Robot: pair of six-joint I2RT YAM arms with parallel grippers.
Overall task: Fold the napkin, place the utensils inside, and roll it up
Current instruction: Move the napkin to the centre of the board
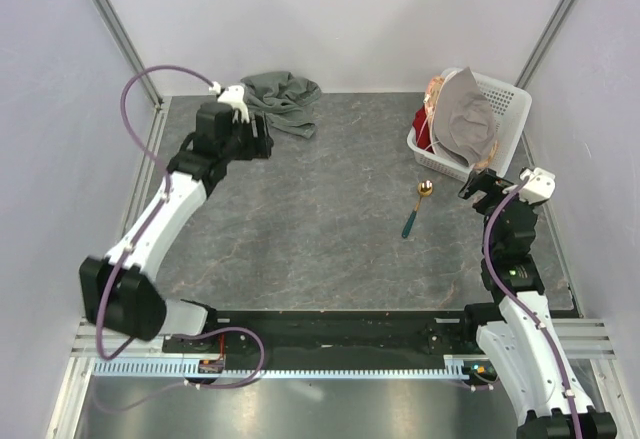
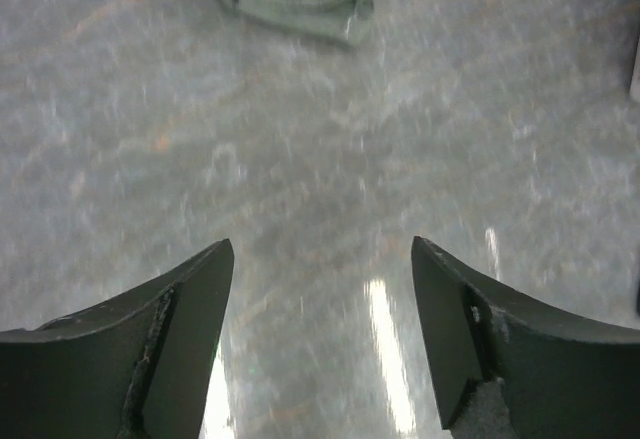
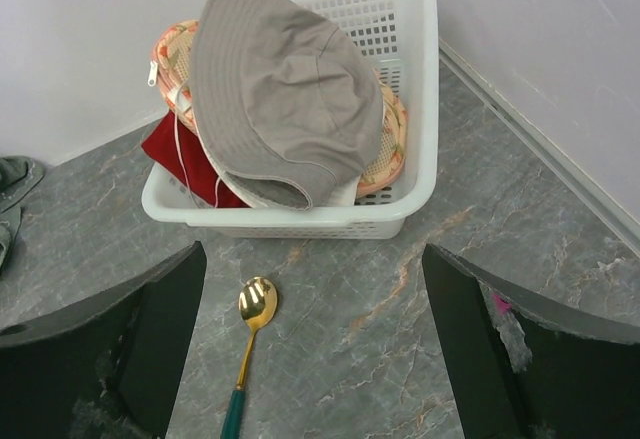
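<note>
You are dealing with a napkin (image 1: 283,101) that is lying crumpled in a heap at the far left of the marbled grey tabletop (image 1: 320,249), not yet spread or folded. It is sitting just ahead of the left gripper (image 2: 322,249), whose jaws are standing spread with nothing between them. The cloth is showing as dark grey-green woven fabric with a paler stitched hem, and its folds are overlapping loosely. Judged from that, it is going to behave as a light, limp sheet that is apt to sag and bunch when lifted, so you are best pinching a hemmed corner or edge rather than the middle of the heap. The spoon (image 3: 250,344) is lying flat right of centre, well apart from the napkin and just in front of the white mesh basket (image 3: 418,119). Its polished gold bowl is pointing toward the basket and its slim teal handle toward the arm bases. It is looking rigid and light; the glossy bowl is probably slippery, so the handle is offering the surer hold. The right gripper (image 3: 315,250) is hovering to the right of it with jaws wide apart and empty. A grey-beige bucket hat (image 3: 285,89) is resting on the basket's contents and is no part of the job.
</note>
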